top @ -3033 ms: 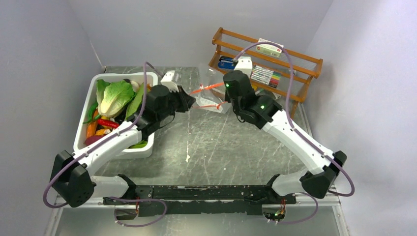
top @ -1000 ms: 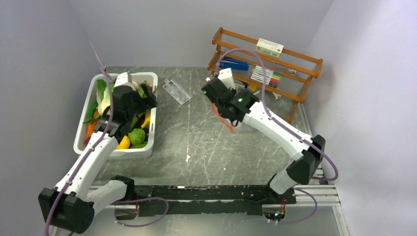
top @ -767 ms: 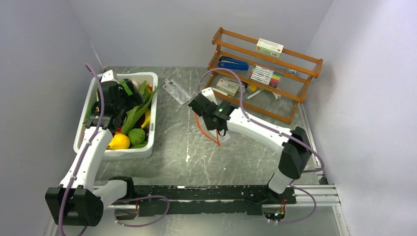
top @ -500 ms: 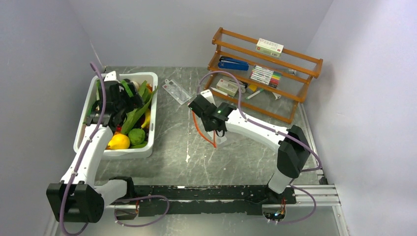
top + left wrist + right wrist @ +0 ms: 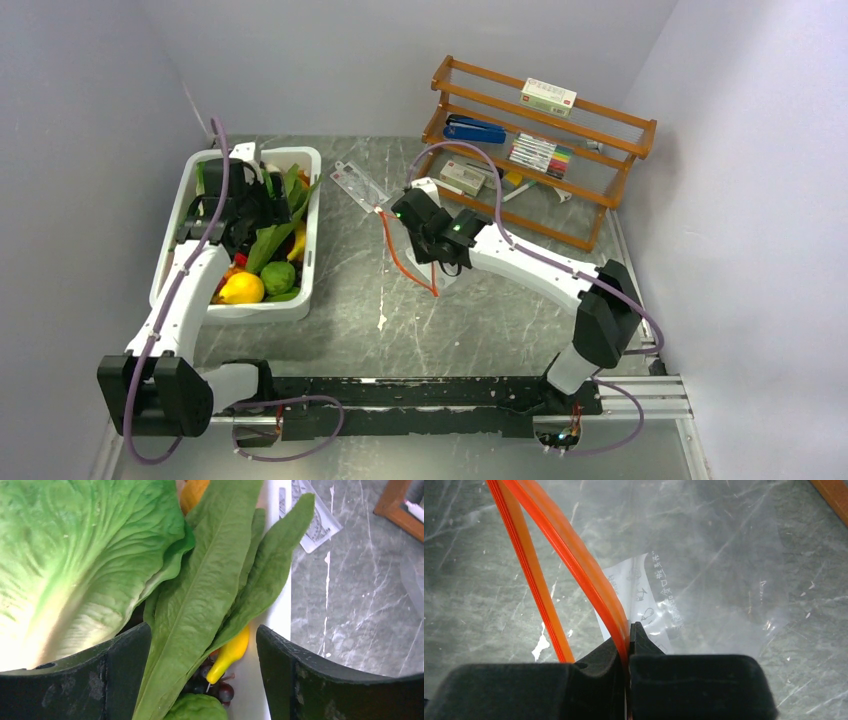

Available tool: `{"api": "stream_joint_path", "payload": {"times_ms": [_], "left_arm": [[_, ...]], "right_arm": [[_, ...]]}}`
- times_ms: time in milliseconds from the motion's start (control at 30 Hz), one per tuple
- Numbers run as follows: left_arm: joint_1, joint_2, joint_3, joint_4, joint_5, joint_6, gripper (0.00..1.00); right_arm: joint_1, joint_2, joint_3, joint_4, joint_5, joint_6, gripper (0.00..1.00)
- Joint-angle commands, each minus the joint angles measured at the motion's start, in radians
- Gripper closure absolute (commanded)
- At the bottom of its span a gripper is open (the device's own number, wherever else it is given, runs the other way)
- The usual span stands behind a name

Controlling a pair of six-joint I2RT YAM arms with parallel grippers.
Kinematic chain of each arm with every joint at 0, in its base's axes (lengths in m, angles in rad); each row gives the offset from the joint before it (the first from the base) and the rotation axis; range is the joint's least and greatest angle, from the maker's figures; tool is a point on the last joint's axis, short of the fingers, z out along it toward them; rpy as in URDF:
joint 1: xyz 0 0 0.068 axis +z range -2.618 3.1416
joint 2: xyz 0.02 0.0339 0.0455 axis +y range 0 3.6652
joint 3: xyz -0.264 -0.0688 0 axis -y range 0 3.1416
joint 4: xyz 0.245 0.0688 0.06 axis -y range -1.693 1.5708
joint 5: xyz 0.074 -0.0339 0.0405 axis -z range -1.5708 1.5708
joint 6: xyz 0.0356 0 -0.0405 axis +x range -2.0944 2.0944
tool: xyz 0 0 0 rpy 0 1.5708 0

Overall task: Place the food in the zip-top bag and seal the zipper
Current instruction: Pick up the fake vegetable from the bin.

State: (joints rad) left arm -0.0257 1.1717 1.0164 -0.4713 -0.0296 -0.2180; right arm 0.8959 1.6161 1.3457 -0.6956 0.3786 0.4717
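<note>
**Grey marble table [image 5: 480, 310], pale lilac walls [image 5: 300, 60]**

Top view: one white bin [image 5: 306, 292] at the left, one wooden rack [image 5: 600, 195] at the back, one small packet [image 5: 360, 187] between them. One yellow fruit [image 5: 243, 288] and one green fruit [image 5: 278, 276] sit in the bin.

Left wrist: left gripper [image 5: 202, 652] is spread wide over long green leaves [image 5: 200, 590], at least two.

Right wrist: right gripper [image 5: 629, 645] is pinching the zipper [image 5: 574, 565], and the one zip-top bag [image 5: 724, 570] spreads over the marble mid-table.

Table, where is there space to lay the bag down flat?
The biggest bare patch of table lies in front, between the white bin, the zip-top bag and the black base rail. A smaller one is at the back, between the small clear packet and the wooden rack. Inside the bin it is crowded with toy vegetables.
</note>
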Motion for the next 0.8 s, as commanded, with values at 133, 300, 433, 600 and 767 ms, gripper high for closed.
{"api": "stream_joint_path", "payload": {"times_ms": [133,300,433,600,767], "left_arm": [[0.009,0.026,0.006,-0.048,0.028,0.128,0.18],[0.009,0.049,-0.041,0.008,0.062,0.168,0.2],[0.009,0.132,-0.019,-0.007,0.042,0.192,0.24],[0.009,0.186,-0.012,-0.008,0.005,0.202,0.25],[0.009,0.216,0.009,-0.028,0.047,0.193,0.46]], "right_arm": [[-0.004,-0.055,-0.021,0.032,-0.008,-0.008,1.0],[-0.004,-0.059,-0.014,0.024,-0.001,-0.015,1.0],[-0.003,-0.073,-0.025,0.032,-0.005,-0.014,1.0],[-0.004,-0.09,-0.037,0.043,-0.016,-0.009,1.0],[-0.004,-0.106,-0.052,0.051,-0.009,-0.004,1.0]]}}
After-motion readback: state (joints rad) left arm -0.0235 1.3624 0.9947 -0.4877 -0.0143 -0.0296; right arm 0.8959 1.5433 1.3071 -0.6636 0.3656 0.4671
